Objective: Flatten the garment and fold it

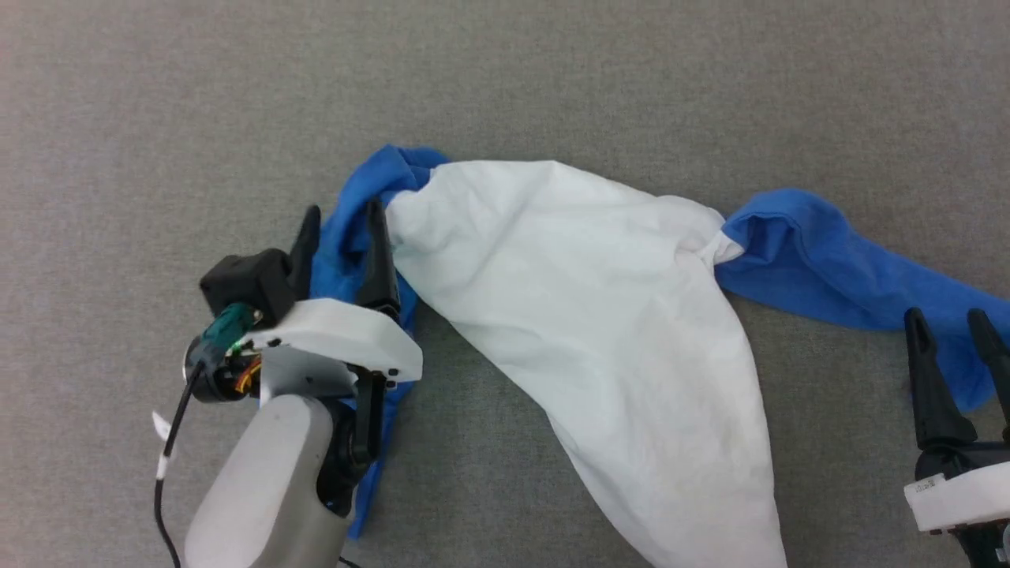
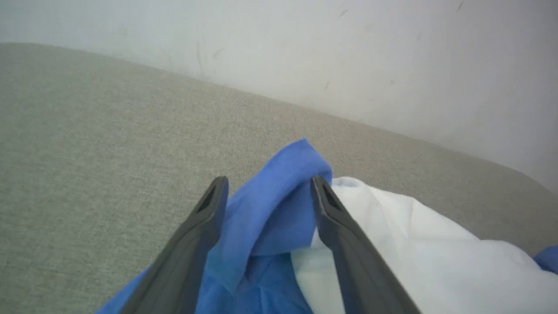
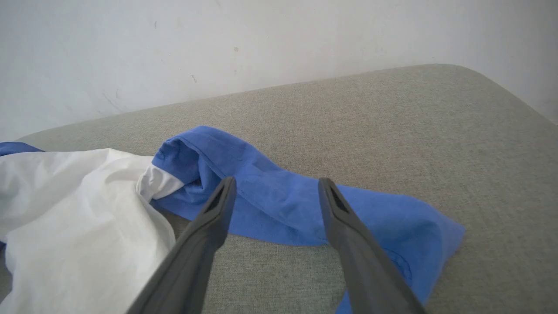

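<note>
Left tool (image 1: pixel 343 209) straddles blue sleeve (image 1: pixel 341 241) of garment (image 1: pixel 584 292).

The head camera looked steeply down on the grey tabletop (image 1: pixel 158 118) from well above. It was far enough to take in most of the garment (image 1: pixel 592 292), with the left end effector (image 1: pixel 343 209) at lower left and the right end effector (image 1: pixel 946 313) at lower right. The left wrist camera sat low and close, looking along its own fingers across the tabletop toward a pale wall (image 2: pixel 348 52), with the left blue sleeve (image 2: pixel 279 205) very near. The right wrist camera faced the same wall from just behind the right blue sleeve (image 3: pixel 283 209). All three views shared the garment's white body.
</note>
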### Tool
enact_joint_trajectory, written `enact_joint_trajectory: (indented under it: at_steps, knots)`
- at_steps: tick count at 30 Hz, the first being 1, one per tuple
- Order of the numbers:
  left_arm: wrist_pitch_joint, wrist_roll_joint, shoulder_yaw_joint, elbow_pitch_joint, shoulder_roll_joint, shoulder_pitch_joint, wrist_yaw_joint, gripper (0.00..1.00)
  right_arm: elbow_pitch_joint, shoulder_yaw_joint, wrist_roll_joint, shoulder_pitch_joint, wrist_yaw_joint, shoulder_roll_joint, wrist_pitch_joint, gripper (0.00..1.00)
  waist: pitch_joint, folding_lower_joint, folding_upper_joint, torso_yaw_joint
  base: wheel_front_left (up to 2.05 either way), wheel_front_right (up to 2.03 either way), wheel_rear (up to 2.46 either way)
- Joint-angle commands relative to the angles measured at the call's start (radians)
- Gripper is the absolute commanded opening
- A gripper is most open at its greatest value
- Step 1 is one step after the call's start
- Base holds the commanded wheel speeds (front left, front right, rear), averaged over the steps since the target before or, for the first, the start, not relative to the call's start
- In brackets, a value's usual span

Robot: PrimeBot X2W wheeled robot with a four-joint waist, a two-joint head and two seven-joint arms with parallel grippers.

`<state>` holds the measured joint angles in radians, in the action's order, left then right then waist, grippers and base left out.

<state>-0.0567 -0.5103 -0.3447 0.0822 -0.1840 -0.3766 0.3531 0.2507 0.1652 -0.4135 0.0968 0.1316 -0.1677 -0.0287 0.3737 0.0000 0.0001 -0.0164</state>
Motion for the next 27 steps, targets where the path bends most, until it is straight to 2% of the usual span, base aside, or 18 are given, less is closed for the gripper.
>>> enact_joint_trajectory:
  at_steps: [1, 8, 12, 15, 18, 24, 25, 26, 27]
  knots:
    - [-0.017, 0.003, 0.006, -0.013, -0.003, 0.012, -0.008, 1.0, 0.002, 0.002, 0.004, -0.004, -0.001, -0.001, -0.003, 1.0, -0.022, 0.0, -0.0001, 0.018, 0.0, 0.0, 0.0]
    - [-0.173, 0.086, -0.001, -0.23, -0.058, 0.062, -0.053, 1.0, 0.017, -0.05, 0.028, 0.005, -0.001, -0.009, -0.054, 1.0, -0.086, 0.0, -0.0001, 0.068, 0.0, 0.0, 0.0]
    - [-0.198, 0.157, 0.002, -0.338, -0.082, 0.15, -0.032, 1.0, 0.008, -0.108, 0.037, -0.008, -0.001, -0.027, -0.116, 1.0, -0.106, 0.0, -0.0001, 0.089, 0.0, 0.0, 0.0]
    - [-0.203, 0.178, 0.019, -0.399, -0.06, 0.228, -0.002, 1.0, -0.027, -0.143, 0.047, -0.021, -0.001, -0.048, -0.171, 1.0, -0.111, 0.0, -0.0001, 0.108, 0.0, 0.0, 0.0]
    - [-0.204, 0.201, 0.036, -0.44, -0.031, 0.292, 0.011, 1.0, -0.067, -0.177, 0.058, -0.034, -0.001, -0.063, -0.218, 1.0, -0.112, 0.0, -0.0001, 0.134, 0.0, 0.0, 0.0]
    - [-0.205, 0.257, 0.029, -0.419, 0.004, 0.365, -0.021, 1.0, -0.164, -0.244, 0.074, -0.055, -0.001, -0.079, -0.257, 1.0, -0.118, 0.0, -0.0001, 0.176, 0.0, 0.0, 0.0]
    - [-0.205, 0.259, 0.023, -0.418, 0.014, 0.369, -0.034, 1.0, -0.182, -0.245, 0.074, -0.056, -0.001, -0.074, -0.258, 0.88, -0.121, 0.0, -0.0001, 0.183, 0.0, 0.0, 0.0]
    - [-0.205, 0.258, 0.016, -0.414, 0.024, 0.375, -0.049, 1.0, -0.198, -0.246, 0.078, -0.056, -0.001, -0.072, -0.258, 0.56, -0.124, 0.0, -0.0001, 0.188, 0.0, 0.0, 0.0]
    - [-0.205, 0.258, 0.014, -0.41, 0.034, 0.381, -0.063, 1.0, -0.209, -0.248, 0.082, -0.057, -0.001, -0.069, -0.253, 0.3, -0.126, 0.0, -0.0001, 0.193, 0.0, 0.0, 0.0]
